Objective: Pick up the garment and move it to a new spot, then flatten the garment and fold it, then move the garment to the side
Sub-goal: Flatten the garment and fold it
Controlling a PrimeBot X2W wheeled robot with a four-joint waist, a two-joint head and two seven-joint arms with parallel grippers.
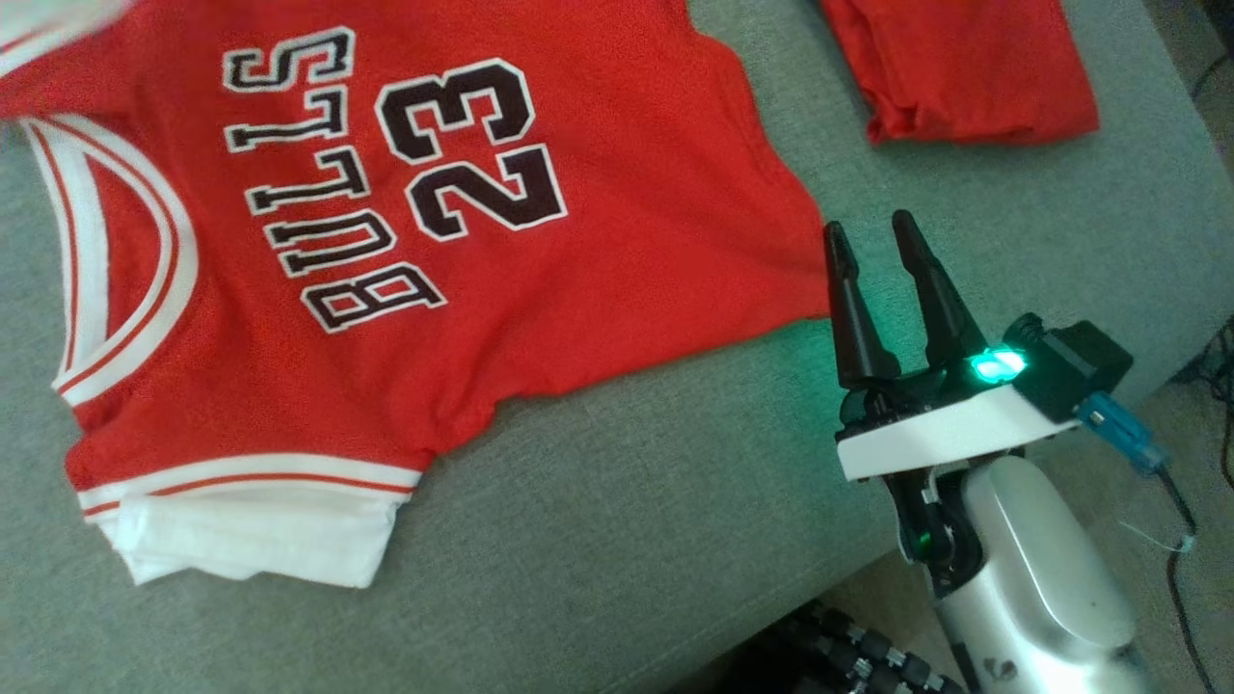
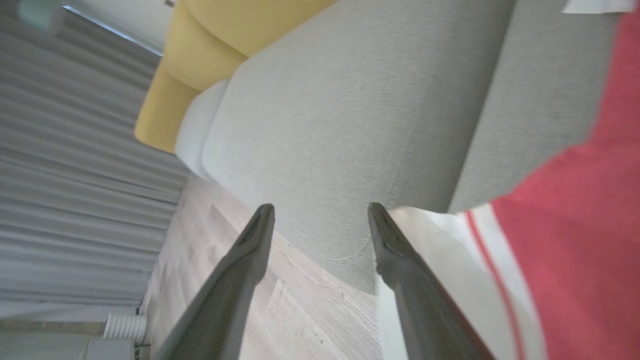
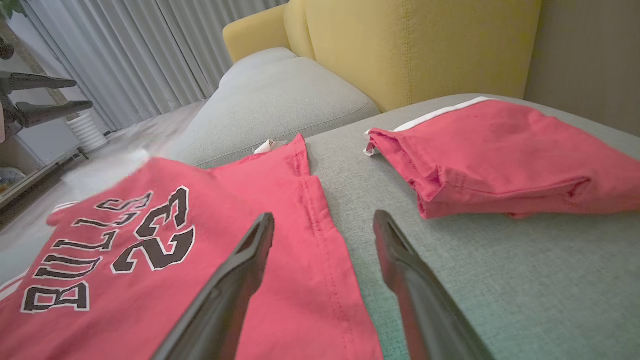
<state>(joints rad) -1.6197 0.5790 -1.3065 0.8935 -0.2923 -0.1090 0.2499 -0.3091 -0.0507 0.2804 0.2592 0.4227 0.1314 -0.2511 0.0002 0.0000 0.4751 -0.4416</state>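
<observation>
The garment, a red jersey [image 1: 627,241] with "BULLS 23" in black and white trim, lies spread on the grey cushion [image 1: 627,501]. Its white-edged sleeve [image 1: 251,540] points toward the front edge. My right gripper [image 1: 868,224] stands open just off the jersey's right hem corner, with nothing between its fingers. In the right wrist view that gripper [image 3: 324,216] hovers over the hem of the jersey [image 3: 280,190]. My left gripper [image 2: 322,210] is open and empty. The jersey's white and red trim [image 2: 575,240] lies just beside its right finger [image 2: 400,260].
A second red garment [image 1: 964,67], folded, lies at the cushion's far right [image 3: 500,155]. A yellow armchair [image 3: 425,45] stands behind. Wooden floor [image 2: 300,310] and grey curtains [image 2: 75,150] are off the cushion's edge. Cables [image 1: 1186,540] hang beside my right arm.
</observation>
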